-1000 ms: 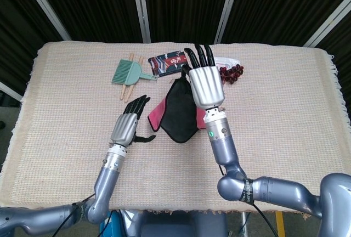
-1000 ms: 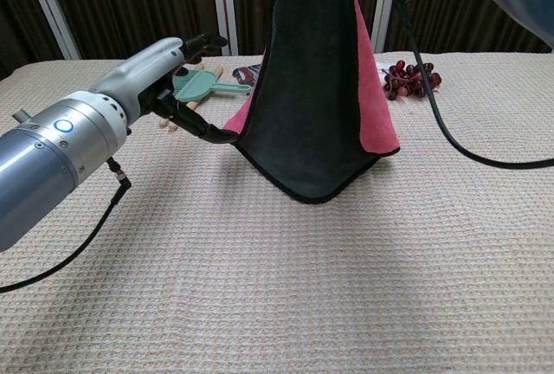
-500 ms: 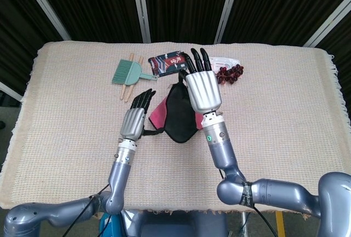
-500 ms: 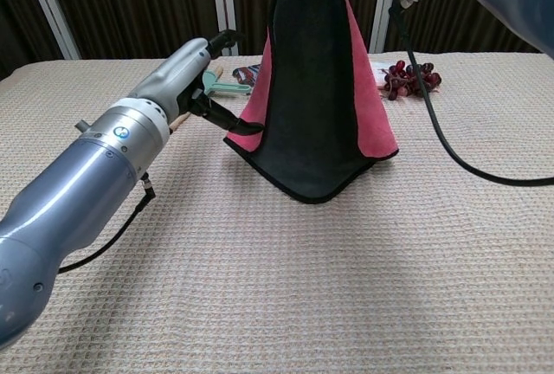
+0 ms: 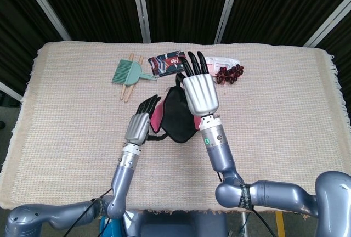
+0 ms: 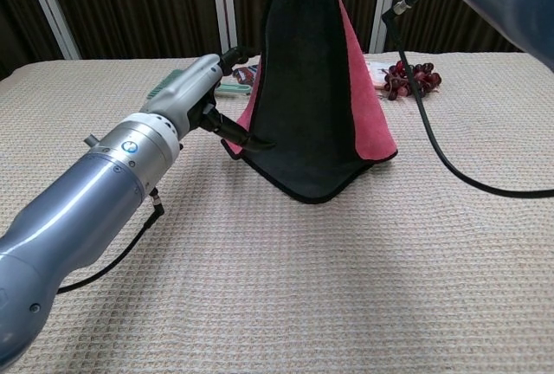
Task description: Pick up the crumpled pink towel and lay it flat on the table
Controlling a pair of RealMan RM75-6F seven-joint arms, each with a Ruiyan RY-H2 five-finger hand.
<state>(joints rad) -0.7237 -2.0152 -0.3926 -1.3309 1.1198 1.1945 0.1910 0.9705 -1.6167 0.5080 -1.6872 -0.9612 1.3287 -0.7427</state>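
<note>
Behind table (image 5: 285, 116) – dark curtains (image 5: 181, 6); right hand (image 5: 200, 91) holds towel (image 6: 316, 97) aloft; left hand (image 5: 141, 124) touches its edge – grip unclear.

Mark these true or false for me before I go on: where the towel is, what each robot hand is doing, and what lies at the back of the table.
1. The right robot hand holds the pink towel up, hanging. True.
2. The towel lies flat on the table. False: only its lower edge is near the cloth.
3. The left robot hand is at the towel's left edge. True.
4. The left robot hand holds the green brush. False: the brush lies at the back of the table.
5. The red beads lie in the front left corner. False: they are at the back, right of centre.
</note>
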